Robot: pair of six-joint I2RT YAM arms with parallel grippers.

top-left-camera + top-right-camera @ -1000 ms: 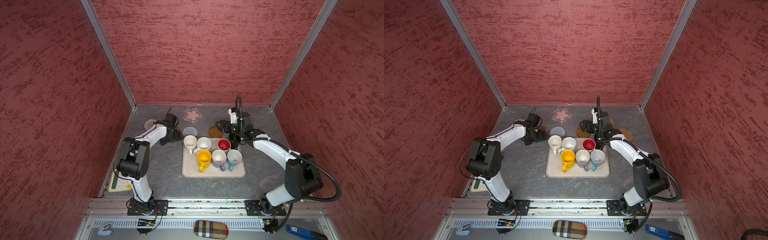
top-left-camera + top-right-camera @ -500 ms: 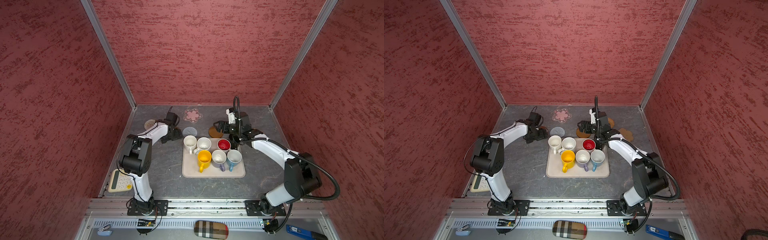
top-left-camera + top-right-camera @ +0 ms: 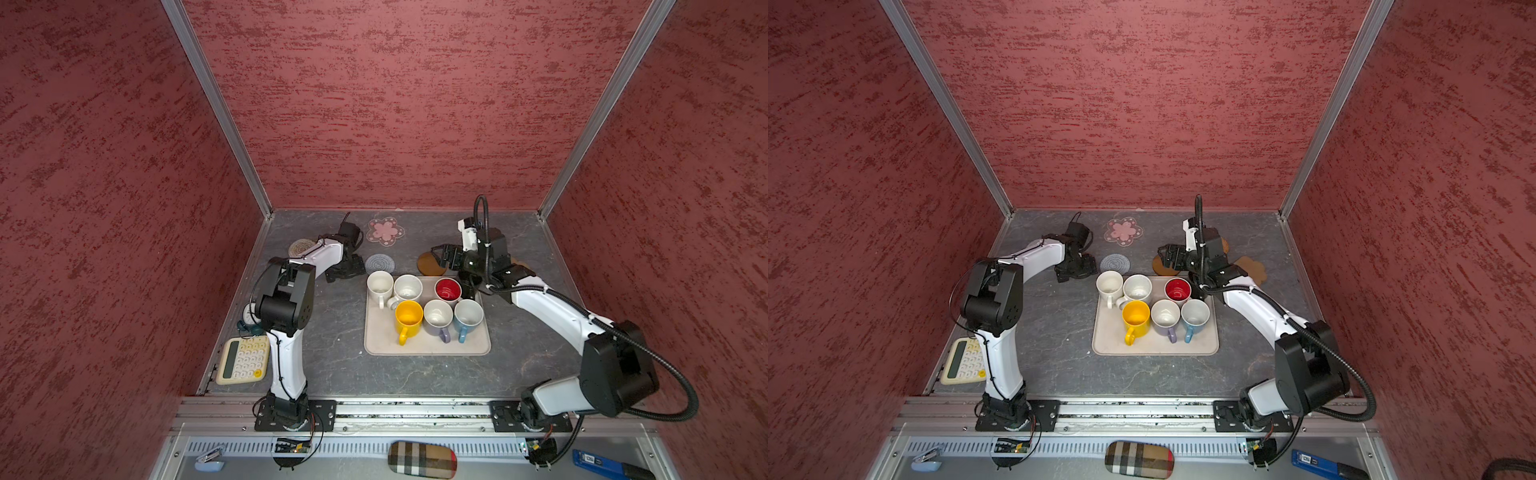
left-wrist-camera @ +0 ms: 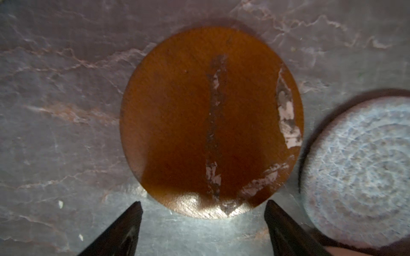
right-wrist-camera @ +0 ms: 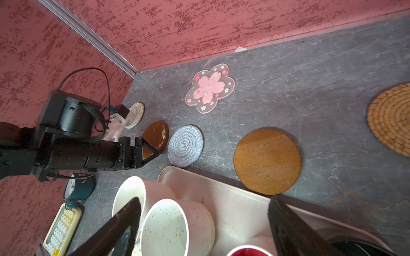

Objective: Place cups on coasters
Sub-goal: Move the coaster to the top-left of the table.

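Note:
Several cups stand on the beige tray (image 3: pixel 428 347): two white (image 3: pixel 380 284), one yellow (image 3: pixel 409 318), one lavender (image 3: pixel 437 316), one light blue (image 3: pixel 468 316), one red inside (image 3: pixel 448 289). A black cup (image 3: pixel 469 286) is half hidden under my right arm. Coasters lie behind the tray: beige round (image 3: pixel 301 248), grey round (image 3: pixel 379 262), pink flower (image 3: pixel 385 231), brown disc (image 3: pixel 428 264), rattan round (image 5: pixel 390 119), lobed cork (image 3: pixel 1250 268). My left gripper (image 4: pixel 203 205) is open just over a worn brown disc (image 4: pixel 210 122). The right gripper (image 5: pixel 204 200) is open above the tray's back edge, holding nothing.
A calculator (image 3: pixel 243 359) and a small clock (image 3: pixel 249 316) sit by the left wall near the left arm's base. Red walls close in three sides. A plaid case (image 3: pixel 422 459) lies on the front ledge.
The left arm's elbow has swung right and back while its gripper stays over the worn brown disc. The right arm's elbow has swung right and toward the front, while its gripper has barely moved.

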